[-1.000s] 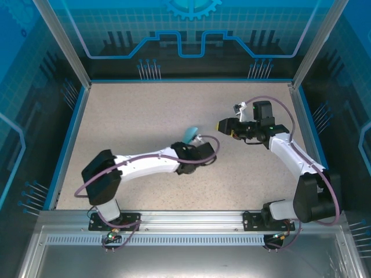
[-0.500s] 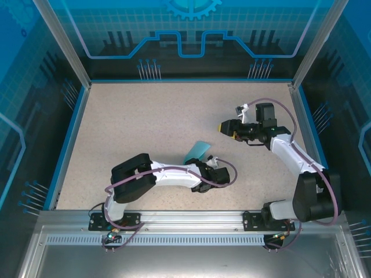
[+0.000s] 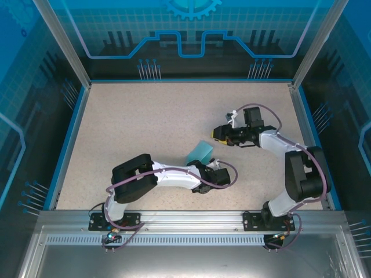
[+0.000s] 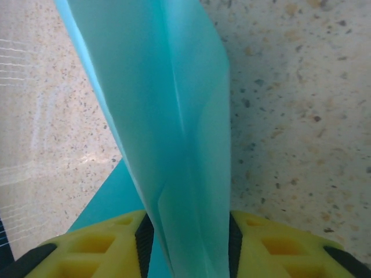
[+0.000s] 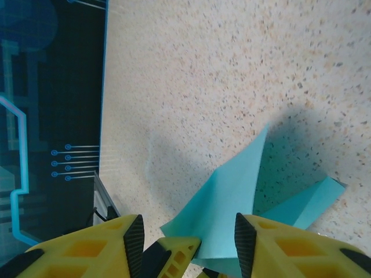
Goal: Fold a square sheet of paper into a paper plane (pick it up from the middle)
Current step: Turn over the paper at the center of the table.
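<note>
Left wrist shows the left hand (image 4: 186,238) part open around the folded paper (image 4: 168,104), right wrist the right hand (image 5: 188,231) spread wide.

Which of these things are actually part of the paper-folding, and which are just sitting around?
In the job: folded light-blue paper, left gripper part open around it, right gripper open near it.
Just there: speckled table, blue patterned wall, metal rail.
</note>
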Tool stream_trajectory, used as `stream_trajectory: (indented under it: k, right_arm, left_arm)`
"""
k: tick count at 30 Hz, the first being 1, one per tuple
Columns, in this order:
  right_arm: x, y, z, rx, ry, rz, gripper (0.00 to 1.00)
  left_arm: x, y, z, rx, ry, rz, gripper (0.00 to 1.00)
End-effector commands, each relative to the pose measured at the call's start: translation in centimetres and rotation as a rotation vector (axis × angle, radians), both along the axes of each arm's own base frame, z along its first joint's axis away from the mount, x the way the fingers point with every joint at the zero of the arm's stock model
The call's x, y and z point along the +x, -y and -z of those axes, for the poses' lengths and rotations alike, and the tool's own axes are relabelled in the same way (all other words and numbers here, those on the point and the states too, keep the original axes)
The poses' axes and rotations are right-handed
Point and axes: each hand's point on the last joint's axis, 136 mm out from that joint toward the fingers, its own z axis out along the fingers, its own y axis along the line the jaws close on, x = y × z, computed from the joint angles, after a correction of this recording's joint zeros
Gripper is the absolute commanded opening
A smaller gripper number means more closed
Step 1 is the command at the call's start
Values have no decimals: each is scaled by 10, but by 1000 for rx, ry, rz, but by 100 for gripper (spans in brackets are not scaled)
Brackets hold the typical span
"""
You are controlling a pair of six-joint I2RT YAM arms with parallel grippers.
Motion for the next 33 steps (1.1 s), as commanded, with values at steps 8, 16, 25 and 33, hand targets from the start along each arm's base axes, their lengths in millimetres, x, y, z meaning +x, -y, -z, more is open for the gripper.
stream_trajectory:
  k: [8, 16, 25, 33]
  right_arm:
    - [-16, -24, 55, -62, -83, -85, 42]
    - [-30, -33, 80, -125, -122, -129, 38]
    - [-41, -26, 101, -217, -152, -150, 34]
    - [-44, -24, 106, -247, -151, -161, 33]
  left_arm:
    - [-19, 21, -20, -183, -106, 26, 49]
    - [-33, 29, -61, -337, -173, 6, 56]
    - [-28, -13, -122, -662, -246, -193, 56]
    - [-23, -58, -89, -833, -369, -420, 43]
